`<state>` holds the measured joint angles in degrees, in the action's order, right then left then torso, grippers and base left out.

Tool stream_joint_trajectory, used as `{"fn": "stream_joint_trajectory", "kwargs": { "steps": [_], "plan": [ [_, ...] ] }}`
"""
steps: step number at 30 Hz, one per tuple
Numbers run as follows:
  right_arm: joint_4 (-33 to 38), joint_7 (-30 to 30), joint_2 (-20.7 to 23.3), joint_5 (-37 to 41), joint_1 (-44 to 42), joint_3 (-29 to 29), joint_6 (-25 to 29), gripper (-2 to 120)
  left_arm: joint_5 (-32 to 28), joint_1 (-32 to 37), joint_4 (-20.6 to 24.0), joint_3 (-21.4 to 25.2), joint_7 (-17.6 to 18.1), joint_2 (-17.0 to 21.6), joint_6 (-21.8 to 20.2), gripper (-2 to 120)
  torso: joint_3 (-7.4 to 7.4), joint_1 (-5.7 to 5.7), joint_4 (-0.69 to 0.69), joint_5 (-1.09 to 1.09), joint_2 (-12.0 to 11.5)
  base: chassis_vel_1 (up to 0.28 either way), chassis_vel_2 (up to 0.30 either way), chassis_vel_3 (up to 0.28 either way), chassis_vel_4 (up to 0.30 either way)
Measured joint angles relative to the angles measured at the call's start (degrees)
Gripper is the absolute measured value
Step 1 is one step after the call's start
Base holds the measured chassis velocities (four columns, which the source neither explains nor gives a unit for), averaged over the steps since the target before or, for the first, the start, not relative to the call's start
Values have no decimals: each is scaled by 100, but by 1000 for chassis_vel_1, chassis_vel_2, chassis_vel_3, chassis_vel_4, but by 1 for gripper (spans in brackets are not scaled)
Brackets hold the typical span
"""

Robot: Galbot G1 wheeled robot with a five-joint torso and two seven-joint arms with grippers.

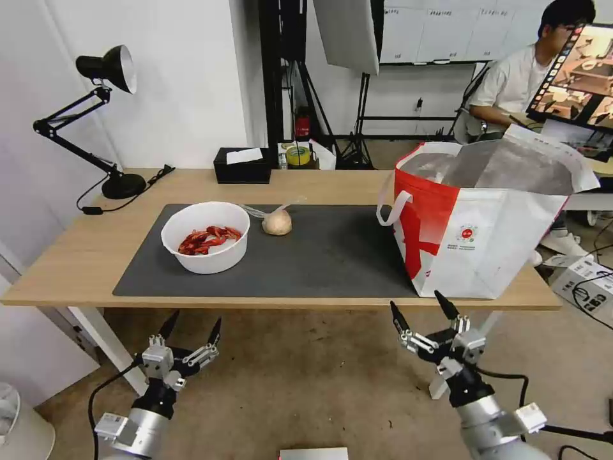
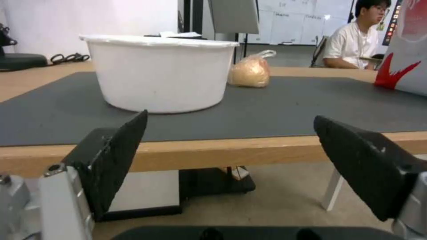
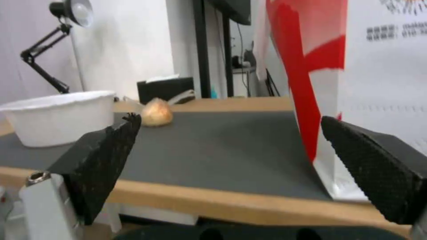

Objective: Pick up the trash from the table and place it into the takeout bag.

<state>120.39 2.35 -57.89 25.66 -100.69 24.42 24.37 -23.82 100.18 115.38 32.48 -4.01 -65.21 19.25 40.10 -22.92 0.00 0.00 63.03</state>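
Observation:
On the dark grey mat of the table (image 1: 76, 262) stands a white bowl (image 1: 205, 236) holding red crayfish shells. Just right of it lies a clear bag with a beige lump (image 1: 276, 221). The takeout bag (image 1: 485, 217), white with a red side panel and foil lining, stands open at the table's right end. My left gripper (image 1: 193, 324) hangs open below the table's front edge, in front of the bowl (image 2: 160, 75). My right gripper (image 1: 421, 306) is open too, just below the edge in front of the takeout bag (image 3: 356, 83). The lump bag (image 2: 251, 70) (image 3: 156, 112) lies beyond both.
A black tissue box (image 1: 242, 165) sits at the table's back edge and a black desk lamp (image 1: 96, 115) at the back left. A person sits behind the takeout bag. White table legs (image 1: 105, 342) stand near my left arm.

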Motion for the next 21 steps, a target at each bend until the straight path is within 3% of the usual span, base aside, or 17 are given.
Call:
{"fn": "stream_joint_trajectory", "kwargs": {
  "steps": [21],
  "plan": [
    [-134, -19, -237, -130, -58, -183, 49, 100, 16, -28, -85, -35, 0, 0, 24, 100, 0, 0, 0, 0, 0, 0, 0, 0, 0]
  ]
}}
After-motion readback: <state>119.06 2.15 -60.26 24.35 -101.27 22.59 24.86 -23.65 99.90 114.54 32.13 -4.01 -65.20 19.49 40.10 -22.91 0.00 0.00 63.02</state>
